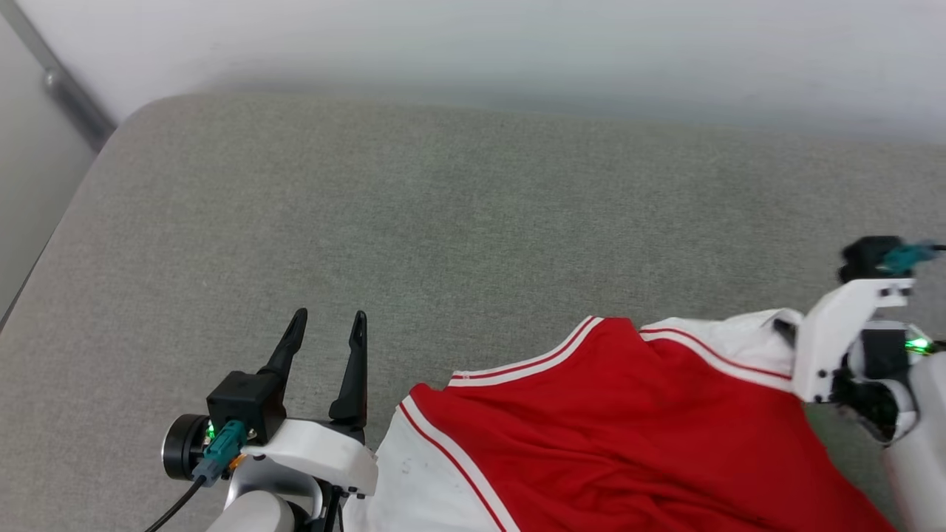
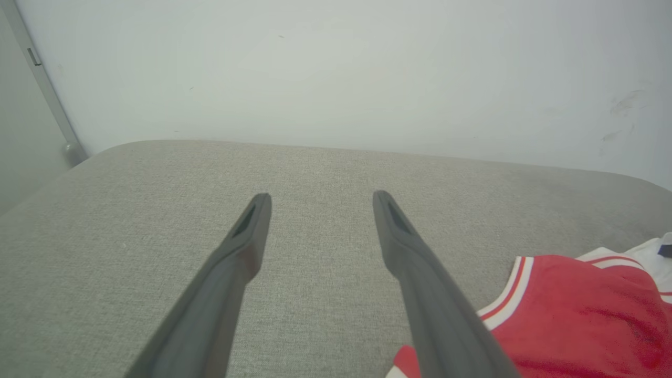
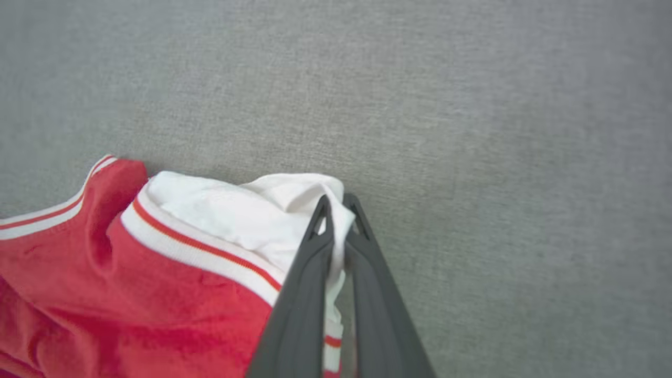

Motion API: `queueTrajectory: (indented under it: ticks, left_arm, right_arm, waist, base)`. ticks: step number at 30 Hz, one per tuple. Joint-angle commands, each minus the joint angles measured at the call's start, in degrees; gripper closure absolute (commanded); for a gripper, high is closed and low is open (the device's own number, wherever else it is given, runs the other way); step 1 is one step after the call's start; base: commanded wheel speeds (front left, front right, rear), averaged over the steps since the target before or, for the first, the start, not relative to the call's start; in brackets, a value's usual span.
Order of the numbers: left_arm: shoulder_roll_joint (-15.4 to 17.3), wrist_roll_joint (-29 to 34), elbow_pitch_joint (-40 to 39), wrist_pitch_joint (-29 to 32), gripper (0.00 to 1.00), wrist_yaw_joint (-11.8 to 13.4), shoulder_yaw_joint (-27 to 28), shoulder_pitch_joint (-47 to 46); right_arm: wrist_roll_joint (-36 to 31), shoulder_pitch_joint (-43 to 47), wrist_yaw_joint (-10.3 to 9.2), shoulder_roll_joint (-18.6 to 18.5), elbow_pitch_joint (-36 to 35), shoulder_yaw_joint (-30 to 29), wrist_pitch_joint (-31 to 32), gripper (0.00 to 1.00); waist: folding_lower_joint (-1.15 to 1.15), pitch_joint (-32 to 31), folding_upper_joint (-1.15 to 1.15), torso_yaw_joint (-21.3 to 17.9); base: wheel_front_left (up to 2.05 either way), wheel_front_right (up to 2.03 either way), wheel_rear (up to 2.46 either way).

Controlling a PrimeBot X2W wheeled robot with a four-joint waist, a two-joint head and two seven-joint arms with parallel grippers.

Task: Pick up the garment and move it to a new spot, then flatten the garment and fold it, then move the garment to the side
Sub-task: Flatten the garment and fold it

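- We note the right gripper (image 3: 336, 205) with its jaws pinched together on the white sleeve (image 3: 236, 215) of the shirt (image 1: 613, 421); cloth is squeezed between the fingers.
- Left gripper (image 1: 329, 321): jaws spread apart, nothing between them, poised over bare cushion (image 1: 443, 207) just left of the shirt.
- We see the shirt lying rumpled on the near right part of the grey cushion, its red body edged with red-and-white striped trim.
- A pale wall (image 1: 517, 44) stands behind the cushion's far edge.
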Motion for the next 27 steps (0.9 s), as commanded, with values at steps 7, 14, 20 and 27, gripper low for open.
queueTrajectory:
  ticks: [7, 14, 20, 27]
  left_arm:
    - [0.4, 0.0, -0.1, -0.2, 0.00, 0.6, -0.3, 1.7]
    - [1.2, -0.5, -0.5, 0.1, 0.00, 1.2, 0.2, 2.7]
    - [1.9, -1.0, -0.6, 0.3, 0.00, 1.9, 1.0, 3.9]
    - [2.7, -1.6, -0.4, 1.0, 0.00, 2.8, 1.5, 5.3]
  right_arm:
    - [-3.1, 11.5, -0.04, 5.6, -1.2, -23.8, -6.2, 1.00]
    - [-7.6, 24.1, -0.07, 14.7, -5.1, -36.2, -6.9, 0.00]
    - [-5.1, 24.7, -0.05, 14.9, -8.9, -32.3, -15.7, 0.00]
    - [-6.7, 22.7, -0.02, 14.9, -14.1, -28.4, -28.2, 0.00]
  waist:
    - [0.00, -2.5, 0.00, -1.9]
    - [0.00, -3.1, 0.00, -3.0]
    - [0.00, -3.8, 0.00, -4.6]
    - [0.00, -6.0, 0.00, -5.3]
  base:
    - [0.00, 0.00, 0.00]
    - [0.00, 0.00, 0.00]
    - [0.00, 0.00, 0.00]
    - [0.00, 0.00, 0.00]
